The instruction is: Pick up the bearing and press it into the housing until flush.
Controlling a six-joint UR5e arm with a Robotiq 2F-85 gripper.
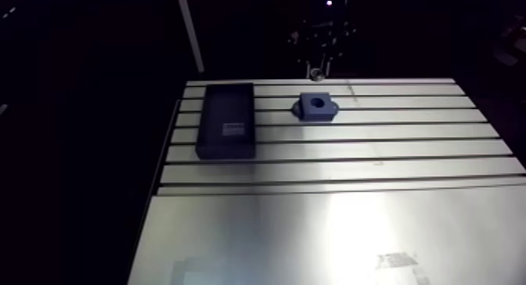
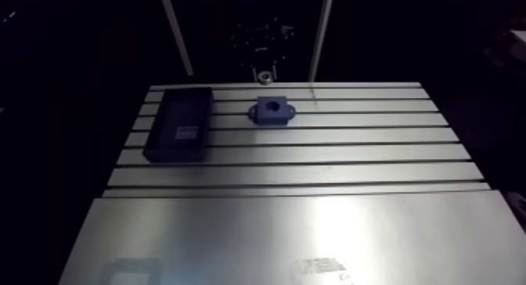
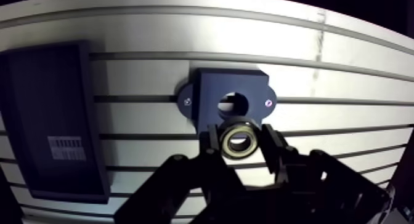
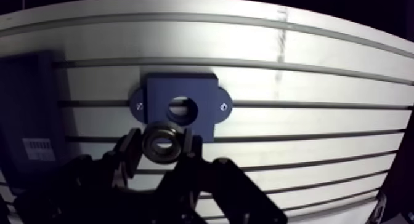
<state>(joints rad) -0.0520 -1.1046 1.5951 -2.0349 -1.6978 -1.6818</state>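
Table: housing partly behind gripper and bearing.

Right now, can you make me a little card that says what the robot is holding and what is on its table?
gripper: shut on the bearing
bearing: a shiny ring pinched between the two fingers, not in the housing yet
housing: a dark blue block lying flat on the table, ahead of the gripper
bore: the round hole in the housing, empty
black tray: lying flat beside the housing, not touching it, with a white label
table: silvery metal with long slots
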